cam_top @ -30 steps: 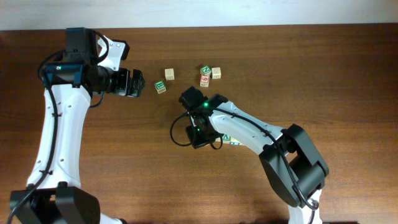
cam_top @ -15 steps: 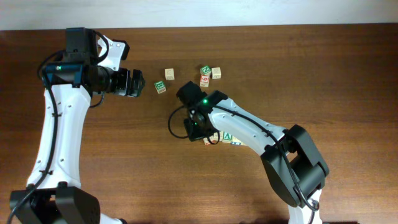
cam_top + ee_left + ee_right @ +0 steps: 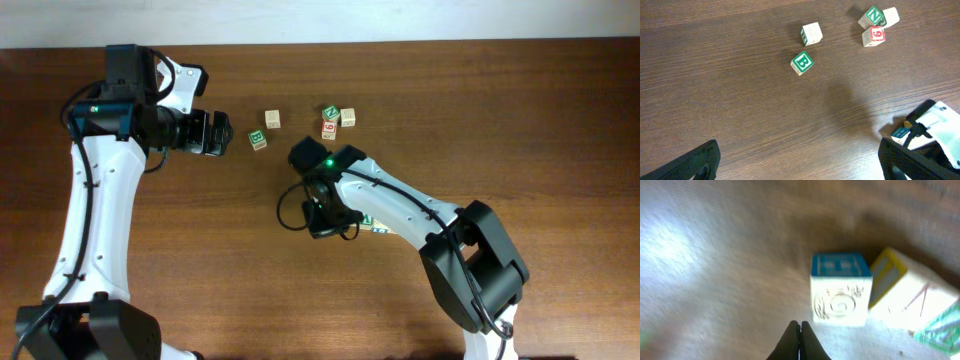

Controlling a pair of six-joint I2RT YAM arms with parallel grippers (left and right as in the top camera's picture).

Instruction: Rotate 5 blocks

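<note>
Your right gripper point(image 3: 800, 326) pinched closed, empty, just short of blue-topped block point(image 3: 841, 287); yellow-edged block point(image 3: 900, 297) seemingly touches it (blurry). Your left gripper point(image 3: 224, 133) wide, well away.

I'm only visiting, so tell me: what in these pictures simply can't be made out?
Overhead: the right arm covers the blocks beneath it; only slivers show.
Right wrist view: blurred, so the print on the blue-topped block is unreadable; a green block is cut off by the right edge.
Left wrist view: the fingers of the left claw are cut off by the bottom edge; the right arm hides most blocks there too.
</note>
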